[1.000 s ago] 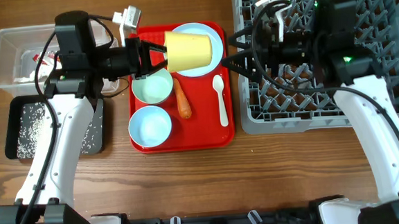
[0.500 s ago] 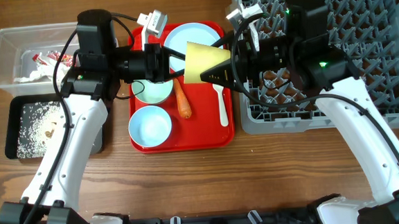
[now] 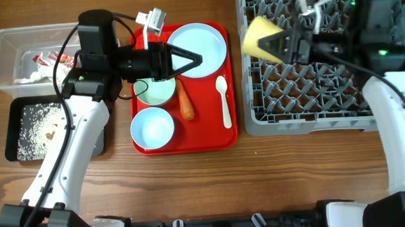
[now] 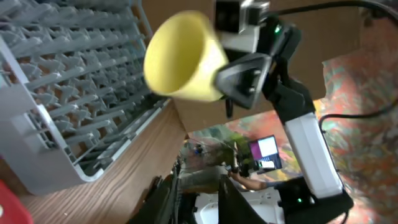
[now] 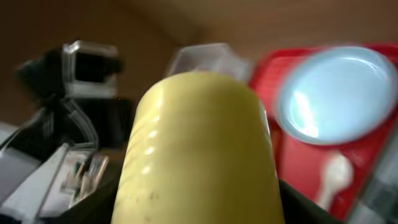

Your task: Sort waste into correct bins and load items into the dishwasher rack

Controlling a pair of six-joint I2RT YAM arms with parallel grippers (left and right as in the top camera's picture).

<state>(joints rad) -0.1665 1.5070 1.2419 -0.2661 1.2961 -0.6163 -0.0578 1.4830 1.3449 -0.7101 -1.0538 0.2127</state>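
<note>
Your right gripper (image 3: 277, 44) clamps the cup (image 3: 258, 37) near its base, axis level, mouth pointing away toward the left gripper (image 3: 191, 60). Pegs of the rack (image 3: 313, 85) lie beneath; its edge sits under the cup. Beyond, the left gripper hangs empty over the tray (image 3: 190, 139), jaw gap unclear.

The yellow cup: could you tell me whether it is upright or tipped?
Tipped on its side: the right gripper holds the yellow cup over the dishwasher rack's left edge, its open mouth facing sideways.
</note>
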